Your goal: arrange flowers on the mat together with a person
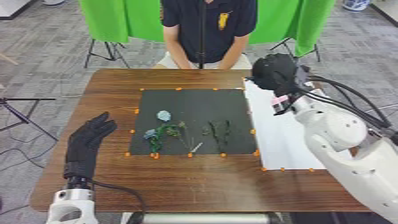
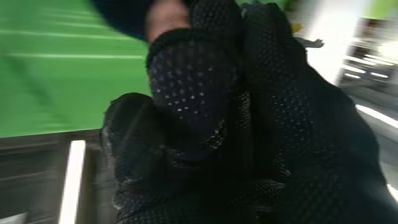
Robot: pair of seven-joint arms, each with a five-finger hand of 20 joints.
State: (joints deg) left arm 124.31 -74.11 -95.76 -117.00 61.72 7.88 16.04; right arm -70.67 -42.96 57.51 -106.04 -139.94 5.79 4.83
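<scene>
On the dark mat [image 1: 197, 100], a pale blue flower head [image 1: 163, 115] lies above another bluish bloom [image 1: 150, 133] with green leaves [image 1: 155, 145]. Beside them are thin stems with small buds [image 1: 182, 131], and farther right two dark green sprigs [image 1: 218, 132]. My right hand [image 1: 275, 72] is raised over the far end of the white sheet, away from the mat. In the right wrist view the glove of my right hand [image 2: 293, 130] has its fingers curled closed, with no flower visible in it. My left hand [image 1: 87, 137] hovers open, left of the mat.
A white sheet [image 1: 284, 135] lies along the mat's right side, with a small pinkish item [image 1: 281, 103] near the right wrist. Orange markers [image 1: 179, 89] dot the mat's edges. A short white piece [image 1: 196, 147] lies near the mat's near edge. Green cloth [image 1: 306, 25] hangs behind the table.
</scene>
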